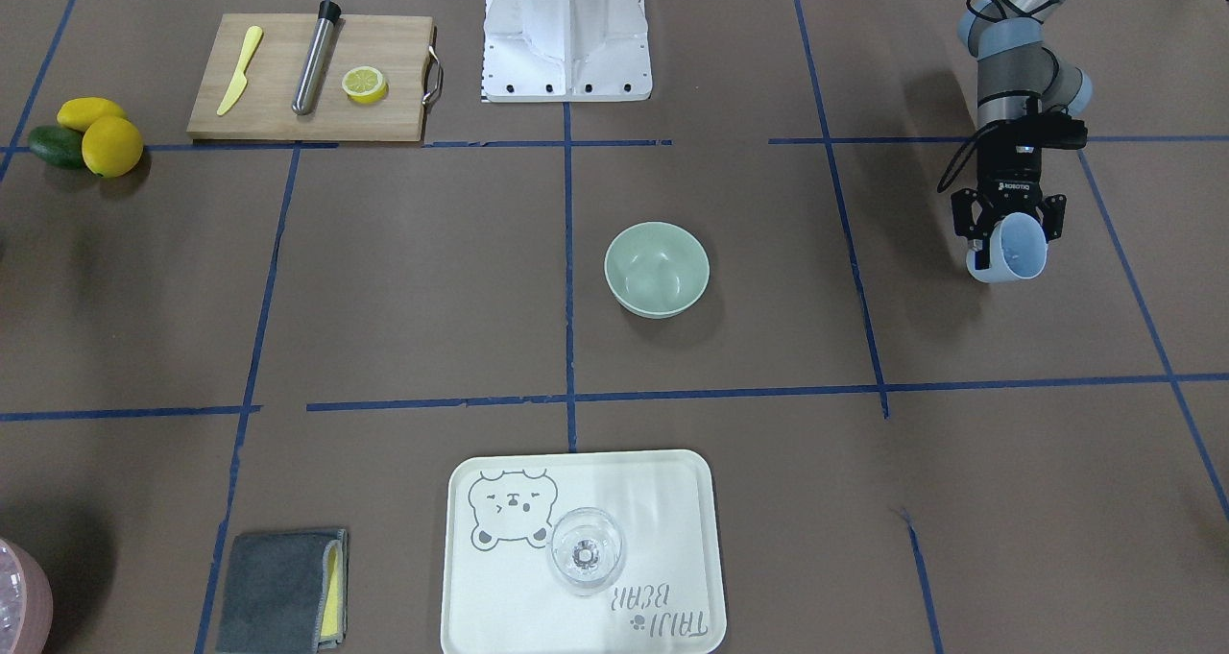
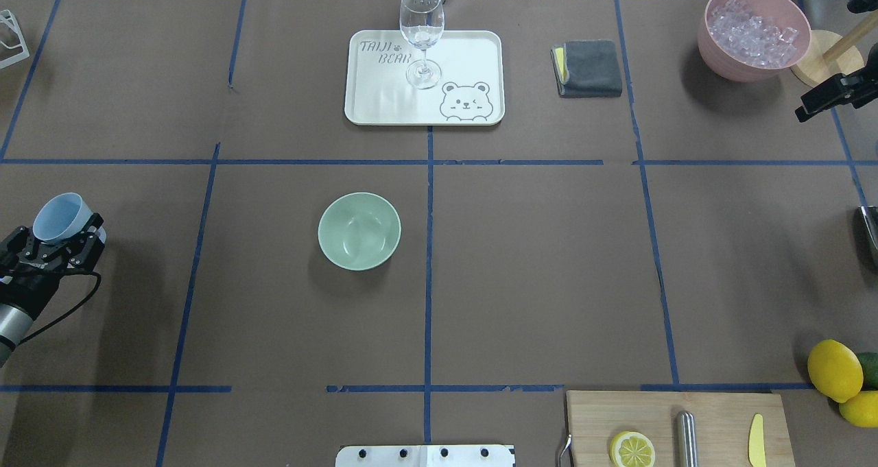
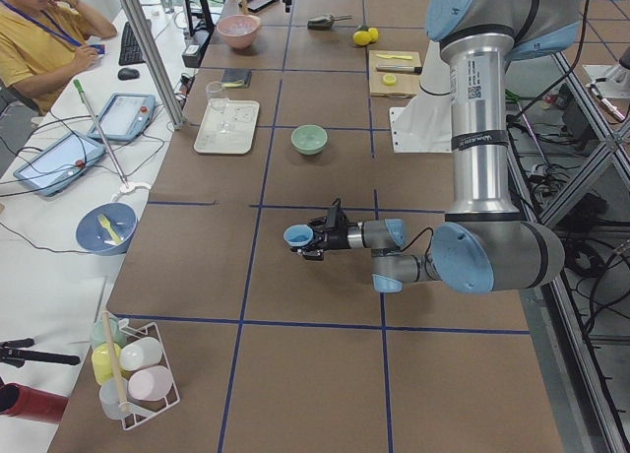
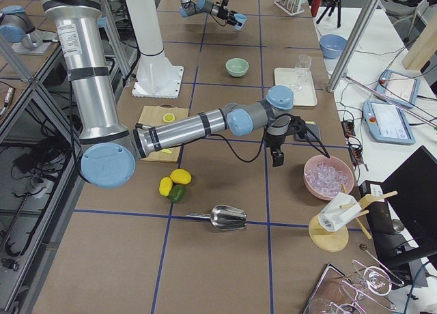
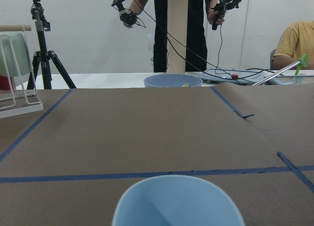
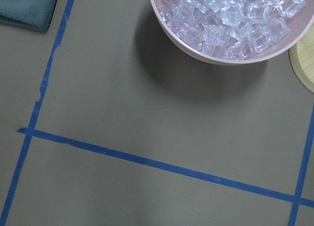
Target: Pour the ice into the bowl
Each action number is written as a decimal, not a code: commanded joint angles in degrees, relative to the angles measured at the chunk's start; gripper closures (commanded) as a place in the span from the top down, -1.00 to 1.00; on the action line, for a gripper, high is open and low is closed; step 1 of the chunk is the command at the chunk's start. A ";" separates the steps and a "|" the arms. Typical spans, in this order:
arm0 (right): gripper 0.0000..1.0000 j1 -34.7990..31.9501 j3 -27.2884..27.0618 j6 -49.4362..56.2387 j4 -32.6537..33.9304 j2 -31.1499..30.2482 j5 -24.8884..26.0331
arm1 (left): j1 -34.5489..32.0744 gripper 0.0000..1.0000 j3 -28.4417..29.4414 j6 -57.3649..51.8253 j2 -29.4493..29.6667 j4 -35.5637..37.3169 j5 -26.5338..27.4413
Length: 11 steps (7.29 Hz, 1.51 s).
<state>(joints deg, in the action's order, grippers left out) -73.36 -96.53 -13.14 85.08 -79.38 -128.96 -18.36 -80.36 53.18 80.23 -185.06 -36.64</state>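
Left fingers (image 1: pixel 987 222) gripped the blue cup (image 1: pixel 1020 253), tipped sideways near the table's (image 1: pixel 403 279) left edge; ice (image 1: pixel 655 275) sat in the pink bowl. Right fingers (image 4: pixel 278 158): open.

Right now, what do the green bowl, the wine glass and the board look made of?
Bowl: likely plastic or melamine, matte; smooth, dull sides without glare.
Glass: clear glass, possibly clear plastic; the tray shows through it.
Board: pale unvarnished-looking wood; faint grain shows.
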 commanded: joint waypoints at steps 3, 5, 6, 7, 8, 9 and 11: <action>1.00 -0.11 -1.73 -0.31 0.00 -2.35 0.03 | -4.93 -1.00 -6.47 -29.04 5.25 3.62 -0.80; 1.00 -0.64 -2.95 -0.31 0.00 -4.01 0.03 | -5.02 -1.00 -6.56 -29.54 13.69 9.69 -0.89; 1.00 -0.81 -3.40 -0.31 0.00 -4.72 0.03 | -5.02 -1.00 -6.56 -29.45 16.34 11.20 -1.93; 1.00 -1.08 -3.49 -0.40 0.00 -5.16 0.03 | -5.02 -1.00 -6.65 -29.36 19.93 15.47 -2.03; 1.00 -1.43 -3.49 -0.31 0.00 -5.43 0.03 | -5.02 -1.00 -6.65 -29.36 22.49 19.87 -1.94; 1.00 -1.87 -3.49 -0.31 0.00 -5.78 0.03 | -4.76 -1.00 -7.52 -29.97 23.56 22.87 -1.68; 1.00 -2.31 -3.49 -0.31 0.00 -6.05 0.03 | -4.23 -1.00 -12.25 -30.41 23.92 38.03 -1.42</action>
<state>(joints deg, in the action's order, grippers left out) -75.42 -100.02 -13.45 85.08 -85.25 -128.94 -22.83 -89.78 23.05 103.75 -155.80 -38.21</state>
